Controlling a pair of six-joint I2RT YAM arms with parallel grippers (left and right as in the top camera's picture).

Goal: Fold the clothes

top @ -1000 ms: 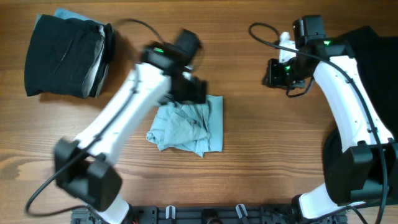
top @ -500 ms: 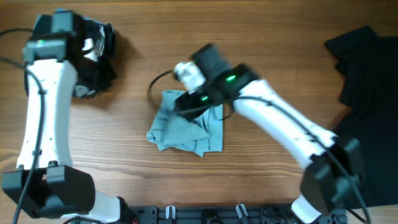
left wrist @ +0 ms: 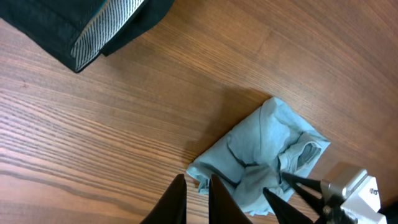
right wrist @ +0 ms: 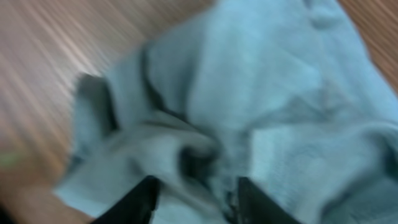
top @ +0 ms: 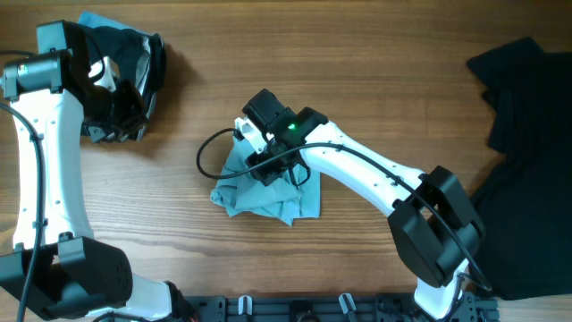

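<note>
The clothes lie in three places. A crumpled pale-blue garment (top: 268,192) sits mid-table, also in the left wrist view (left wrist: 264,152). My right gripper (top: 259,167) is down on its upper left part, open, its blurred fingers (right wrist: 144,200) spread with blue folds (right wrist: 249,93) between them. A folded black and grey stack (top: 147,58) lies at the top left. My left gripper (top: 114,107) hangs above bare table beside that stack, shut and holding nothing (left wrist: 196,202). A loose black garment (top: 527,134) lies at the right edge.
A blue corner (top: 89,19) sticks out from under the folded stack. A black cable (top: 204,156) loops off the right wrist beside the blue garment. Bare wooden tabletop (top: 393,80) lies between the garments. The arm bases stand along the front edge.
The left arm has swung from the blue garment toward the stack at the top left and shut its gripper. The right arm has reached from the right onto the blue garment.
</note>
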